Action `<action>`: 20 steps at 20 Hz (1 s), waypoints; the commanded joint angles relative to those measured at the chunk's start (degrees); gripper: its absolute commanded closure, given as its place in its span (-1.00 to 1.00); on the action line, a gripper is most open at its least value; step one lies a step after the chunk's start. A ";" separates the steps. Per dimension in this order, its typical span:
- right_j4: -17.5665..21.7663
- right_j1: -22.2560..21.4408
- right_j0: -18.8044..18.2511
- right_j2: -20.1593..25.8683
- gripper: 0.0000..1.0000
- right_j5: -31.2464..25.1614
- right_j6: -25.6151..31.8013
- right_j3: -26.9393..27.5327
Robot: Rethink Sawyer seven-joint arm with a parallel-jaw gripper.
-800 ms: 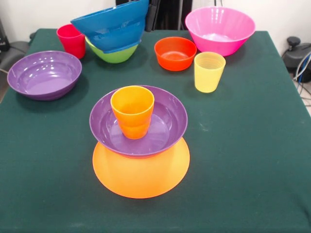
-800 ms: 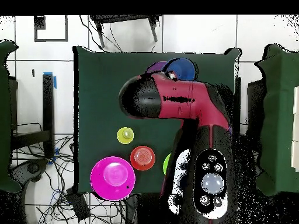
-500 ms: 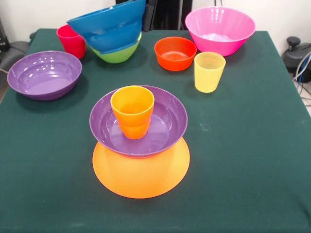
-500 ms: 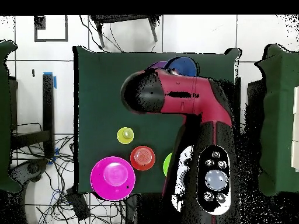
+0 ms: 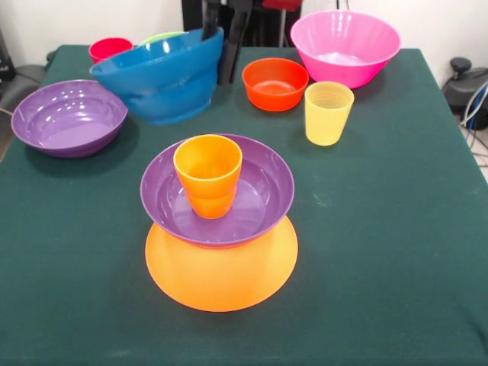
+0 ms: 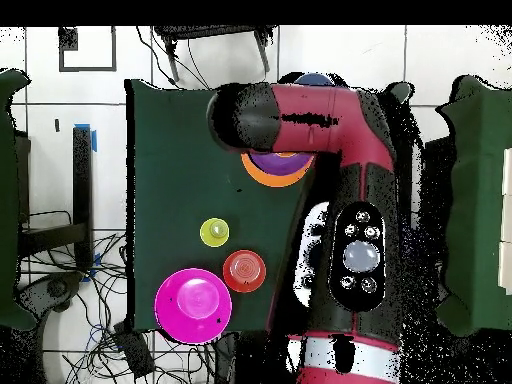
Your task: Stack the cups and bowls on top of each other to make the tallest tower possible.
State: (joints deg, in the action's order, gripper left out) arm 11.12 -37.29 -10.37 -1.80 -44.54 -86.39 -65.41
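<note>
Tower: the tower (image 5: 221, 229) stood toward the front-middle of the table, an upturned yellow-orange bowl (image 5: 221, 271) as a wide base, a purple bowl (image 5: 217, 191) upright on it, an orange cup (image 5: 207, 175) upright inside that; a broad base under narrower pieces probably kept it steady
Blue bowl: the blue bowl (image 5: 162, 76) hung tilted near the far-left part of the table, its rim pinched at the right side, likely on its way to the tower
Gripper: the gripper (image 5: 221, 38) came down from the far edge and was clamped on the blue bowl's rim, one dark finger inside and one outside
Green bowl: only a sliver of the green bowl (image 5: 162, 36) showed behind the blue bowl
Spare pieces: second purple bowl (image 5: 69, 117) by the left edge, red-pink cup (image 5: 110, 49) at the far-left corner, orange-red bowl (image 5: 274, 83) and yellow cup (image 5: 328, 113) right of centre, pink bowl (image 5: 345, 47) at the far-right corner, all well apart from the tower
Surface: a dark green cloth-covered table (image 5: 381, 252)
Room: pale tiled floor (image 6: 340, 55) and loose cables (image 6: 100, 300) around the table in the overhead view, where the arm (image 6: 310, 120) hid most of the tower
</note>
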 commanded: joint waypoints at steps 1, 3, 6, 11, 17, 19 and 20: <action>1.16 8.29 3.63 1.42 1.00 -9.32 -7.60 11.46; 2.05 10.25 4.24 0.74 1.00 -12.32 -5.88 15.93; 3.09 13.80 4.94 -0.80 1.00 -22.90 -3.19 24.32; 4.78 17.64 5.68 -3.63 1.00 -33.75 -0.48 34.05; 4.69 20.90 5.29 -5.12 1.00 -41.97 0.14 40.11; 4.06 22.54 4.92 -5.07 1.00 -44.99 0.46 42.51; 3.67 22.95 4.70 -4.91 1.00 -45.46 0.70 42.74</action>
State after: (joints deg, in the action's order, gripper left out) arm 11.94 -19.04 -5.55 -7.94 -80.34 -86.39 -31.14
